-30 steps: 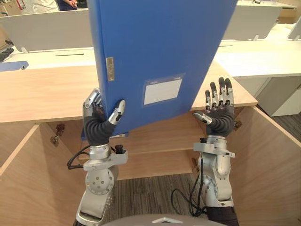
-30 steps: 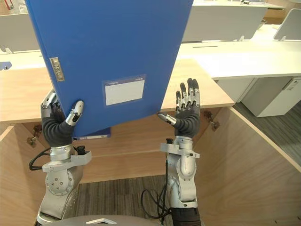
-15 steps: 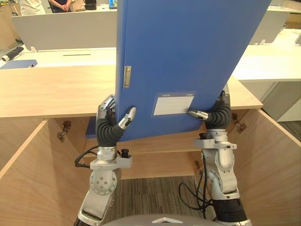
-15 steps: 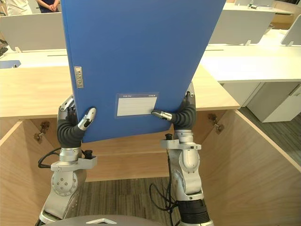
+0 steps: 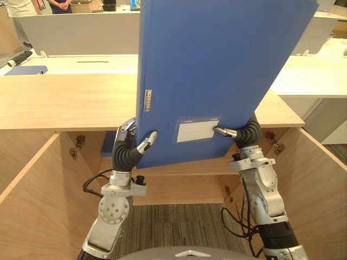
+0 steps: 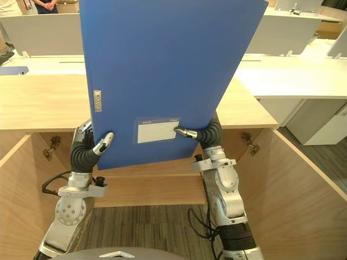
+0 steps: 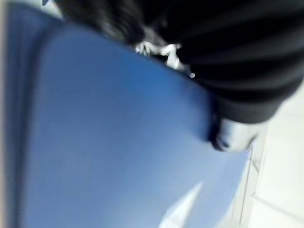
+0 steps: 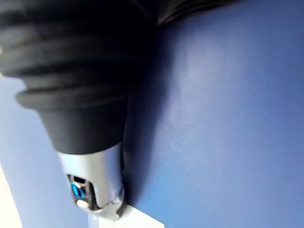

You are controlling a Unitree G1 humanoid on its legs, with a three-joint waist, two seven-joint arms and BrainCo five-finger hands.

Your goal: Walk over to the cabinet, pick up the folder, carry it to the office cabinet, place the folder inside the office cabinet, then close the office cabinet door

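A large blue folder (image 5: 211, 65) with a white label and a metal spine tag stands nearly upright in front of me, held up above the open wooden cabinet. My left hand (image 5: 129, 153) grips its lower left corner, thumb (image 7: 232, 135) on the front face and fingers behind. My right hand (image 5: 249, 131) clasps the lower right edge, its thumb (image 8: 95, 175) pressed on the front beside the label while its fingers are hidden behind the folder (image 8: 228, 118).
The cabinet's wooden top (image 5: 59, 100) runs across behind the folder, with an inner shelf (image 5: 184, 169) below and both doors (image 5: 27, 200) swung open towards me. A second blue item (image 5: 107, 145) lies on the shelf. White desks (image 5: 309, 76) and a person (image 5: 59, 4) are beyond.
My right hand, a second ago open and apart from the folder, has come in and pinched its lower right edge. The folder now stands more upright. The view has shifted.
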